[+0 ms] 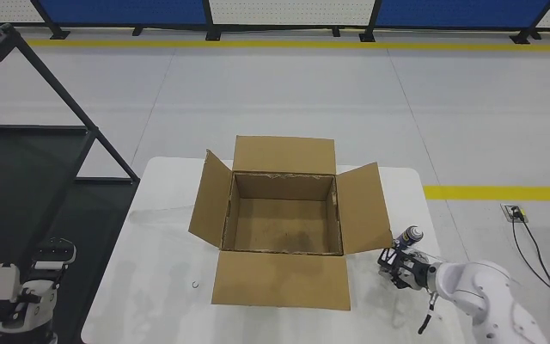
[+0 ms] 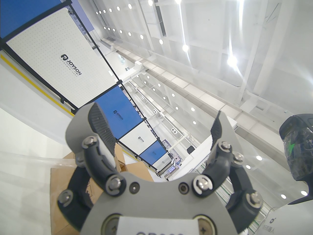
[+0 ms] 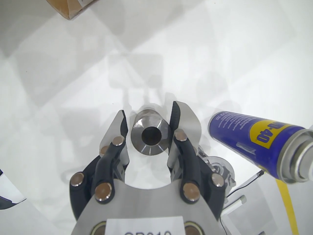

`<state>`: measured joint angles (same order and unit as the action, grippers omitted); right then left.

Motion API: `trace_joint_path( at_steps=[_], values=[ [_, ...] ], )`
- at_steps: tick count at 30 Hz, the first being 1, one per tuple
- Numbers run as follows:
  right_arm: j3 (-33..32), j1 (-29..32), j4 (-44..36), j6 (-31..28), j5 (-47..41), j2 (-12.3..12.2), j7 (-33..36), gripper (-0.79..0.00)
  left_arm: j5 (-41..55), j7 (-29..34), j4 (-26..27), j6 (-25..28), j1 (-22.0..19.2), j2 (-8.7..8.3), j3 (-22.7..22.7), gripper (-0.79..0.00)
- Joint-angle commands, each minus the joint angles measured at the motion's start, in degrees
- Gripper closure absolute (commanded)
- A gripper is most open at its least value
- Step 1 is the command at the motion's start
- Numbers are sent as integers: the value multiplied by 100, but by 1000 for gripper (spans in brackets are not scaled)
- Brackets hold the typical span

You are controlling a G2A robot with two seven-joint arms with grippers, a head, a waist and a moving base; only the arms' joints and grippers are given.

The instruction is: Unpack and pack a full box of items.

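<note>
An open cardboard box (image 1: 281, 279) stands mid-table with all flaps folded out and a bare inside. To its right, a blue and yellow spray can (image 1: 411, 235) (image 3: 256, 138) stands upright on the white table (image 1: 163, 258). Beside the can, my right gripper (image 1: 397, 265) (image 3: 149, 118) points down at the table. A short metal cylinder (image 3: 150, 135) stands between its fingers; they are open, and a thin gap shows on one side. My left gripper (image 2: 156, 128) (image 1: 39, 284) is open and holds nothing, pointing up toward the ceiling off the table's left edge.
A small ring (image 1: 197, 284) lies on the table left of the box's front flap. A black frame (image 1: 82, 146) stands beside the table's left side. A corner of the box (image 2: 61, 184) shows behind the left gripper.
</note>
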<state>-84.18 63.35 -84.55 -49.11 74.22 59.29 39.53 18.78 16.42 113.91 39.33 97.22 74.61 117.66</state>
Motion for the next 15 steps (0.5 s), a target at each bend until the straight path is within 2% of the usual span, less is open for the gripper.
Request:
trace_joint_path(
  at_steps=[1,7,15],
  values=[
    [-32,47,-64,11,-51,-16,-64,0,0,0,0,0,0,0,0,-785],
    [-432,469,-667,226,-134,-92,-357,0,0,0,0,0,0,0,0,-785],
    [-1396,1502,-2076,849,-619,-170,-664,0,0,0,0,0,0,0,0,-785]
  ],
)
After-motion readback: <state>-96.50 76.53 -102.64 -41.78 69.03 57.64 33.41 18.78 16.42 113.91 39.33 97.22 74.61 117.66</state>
